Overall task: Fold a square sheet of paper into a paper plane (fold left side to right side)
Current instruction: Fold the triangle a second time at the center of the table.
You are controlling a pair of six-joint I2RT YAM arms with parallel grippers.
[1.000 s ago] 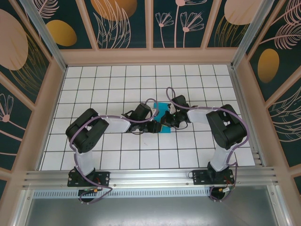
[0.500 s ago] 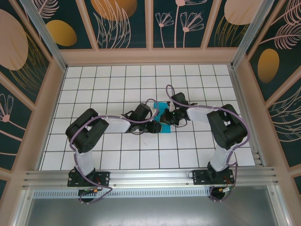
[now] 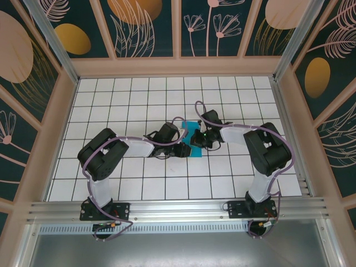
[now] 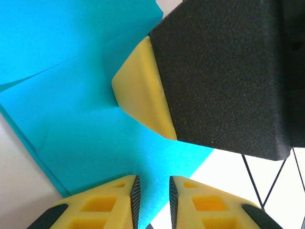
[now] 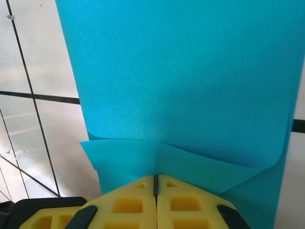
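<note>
The square sheet of paper (image 3: pixel 192 128) is bright cyan-blue and lies partly folded near the middle of the white grid table (image 3: pixel 122 100). My right gripper (image 3: pixel 198 140) reaches it from the right. In the right wrist view its jaws (image 5: pixel 155 177) are shut on a raised flap of the sheet (image 5: pixel 190 71), which curls up over the layer beneath. My left gripper (image 3: pixel 185 149) is at the sheet's near left edge. In the left wrist view its jaws (image 4: pixel 152 193) stand slightly apart over the flat, creased paper (image 4: pixel 71 119), gripping nothing. The right gripper's yellow finger (image 4: pixel 140 95) rests on the paper there.
Both arms bend inward and almost meet over the paper. Wooden walls (image 3: pixel 61 111) enclose the table on the left, back and right. An aluminium rail (image 3: pixel 178 208) runs along the near edge by the arm bases.
My right gripper has shifted a little to the left and away with the paper flap. The left arm has stayed where it was.
</note>
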